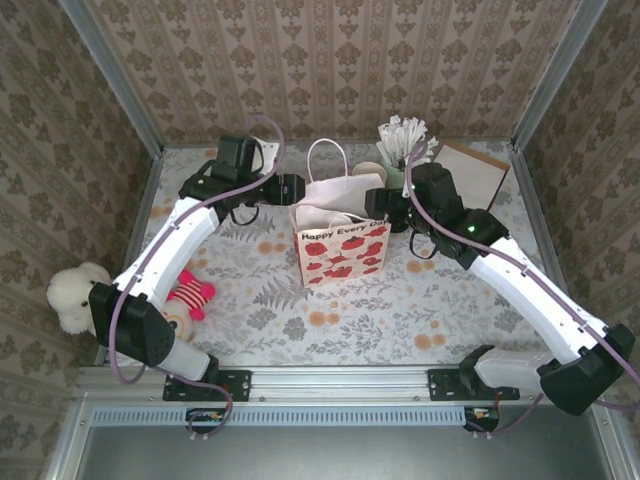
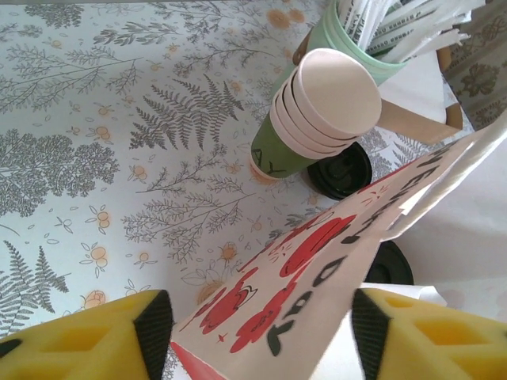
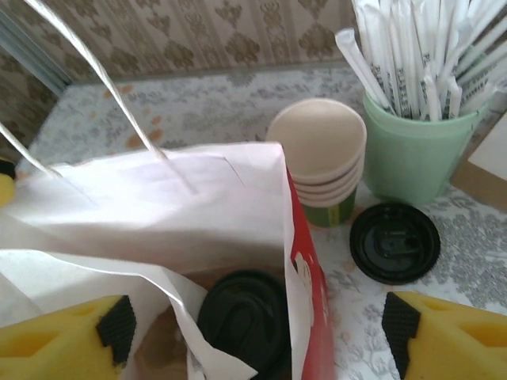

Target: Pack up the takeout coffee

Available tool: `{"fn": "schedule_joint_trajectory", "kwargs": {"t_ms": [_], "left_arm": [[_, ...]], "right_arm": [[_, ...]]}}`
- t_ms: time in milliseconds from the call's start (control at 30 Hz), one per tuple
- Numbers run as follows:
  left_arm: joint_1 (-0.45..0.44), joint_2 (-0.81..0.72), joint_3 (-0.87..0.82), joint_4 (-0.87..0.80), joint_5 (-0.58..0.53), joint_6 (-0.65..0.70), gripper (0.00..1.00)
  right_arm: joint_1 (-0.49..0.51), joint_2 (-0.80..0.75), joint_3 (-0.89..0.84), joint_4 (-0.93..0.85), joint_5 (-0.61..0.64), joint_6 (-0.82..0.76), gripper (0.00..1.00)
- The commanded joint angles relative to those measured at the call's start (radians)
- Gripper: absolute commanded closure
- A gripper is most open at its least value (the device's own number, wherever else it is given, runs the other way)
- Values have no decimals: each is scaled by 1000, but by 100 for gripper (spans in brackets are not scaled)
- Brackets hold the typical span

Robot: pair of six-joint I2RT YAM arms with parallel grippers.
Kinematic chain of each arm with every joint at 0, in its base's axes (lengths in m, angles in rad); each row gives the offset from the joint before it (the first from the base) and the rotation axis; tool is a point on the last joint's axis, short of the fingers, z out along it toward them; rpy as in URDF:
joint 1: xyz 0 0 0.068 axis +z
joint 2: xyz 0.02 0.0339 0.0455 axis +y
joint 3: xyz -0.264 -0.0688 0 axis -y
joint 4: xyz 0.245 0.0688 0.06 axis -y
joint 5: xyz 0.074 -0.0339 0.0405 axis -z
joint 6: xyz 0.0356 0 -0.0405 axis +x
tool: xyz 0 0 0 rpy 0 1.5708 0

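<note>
The takeout coffee (image 3: 242, 321) stands inside the white paper bag (image 1: 340, 245) with red poppies; only its black lid shows, deep in the bag. My right gripper (image 3: 257, 340) hovers open over the bag's mouth, its yellow fingers on either side of the bag's right wall and of the lid below. In the top view my right gripper (image 1: 378, 202) is at the bag's back right corner and my left gripper (image 1: 290, 188) at its back left. The left gripper (image 2: 261, 332) is open, and the printed bag wall (image 2: 317, 261) runs between its fingers.
Behind the bag stand a stack of cream paper cups (image 3: 317, 150) and a mint-green cup of white stirrers (image 3: 408, 150). A loose black lid (image 3: 394, 241) lies beside them. A brown board (image 1: 470, 172) lies back right. Two plush toys (image 1: 190, 295) lie at the left.
</note>
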Motion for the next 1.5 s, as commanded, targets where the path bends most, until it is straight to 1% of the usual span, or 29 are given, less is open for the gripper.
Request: {"fn": "schedule_joint_trajectory", "kwargs": {"t_ms": [0, 33, 133, 267, 300, 367, 533, 600, 667, 733, 833, 933, 1033, 1100, 1200, 1300, 1367, 1467], "left_arm": [[-4, 26, 41, -35, -30, 10, 41], [-4, 31, 49, -47, -49, 3, 43], [-4, 48, 68, -80, -102, -14, 50], [-5, 48, 67, -94, -107, -27, 60], [-5, 48, 65, -91, -106, -28, 61], [-34, 47, 65, -87, -96, -28, 66], [-31, 47, 73, -80, -66, -15, 75], [-24, 45, 81, -77, -67, -6, 78], [-18, 43, 79, -65, -75, -1, 78], [28, 53, 90, -64, -58, 5, 78], [61, 85, 123, -80, -33, 20, 78], [70, 117, 174, -97, -35, 55, 77], [70, 140, 205, -99, -39, 77, 74], [77, 157, 219, -101, -44, 78, 74], [91, 181, 249, -106, -19, 58, 72], [94, 194, 283, -118, -1, 59, 61], [96, 195, 291, -124, 1, 68, 54], [111, 196, 323, -143, 18, 57, 48]], "right_arm": [[4, 70, 74, -119, 41, 102, 26], [7, 93, 96, -147, 64, 116, 29], [11, 176, 169, -218, 74, 98, 32], [18, 255, 238, -253, 65, 76, 40], [21, 262, 243, -252, 65, 73, 41], [21, 271, 253, -251, 69, 79, 42], [30, 272, 276, -252, 59, 65, 50], [46, 271, 278, -236, 33, 43, 53], [61, 273, 275, -215, 11, 40, 56], [69, 284, 283, -207, -28, 45, 58], [85, 305, 291, -195, -67, 79, 58], [110, 317, 293, -164, -53, 90, 58], [110, 337, 297, -130, -35, 81, 54], [110, 358, 327, -129, -11, 73, 54], [110, 370, 358, -113, -20, 61, 53], [106, 374, 379, -133, -1, 50, 50], [95, 370, 382, -140, 3, 46, 46], [78, 351, 379, -148, 16, 22, 38]]}}
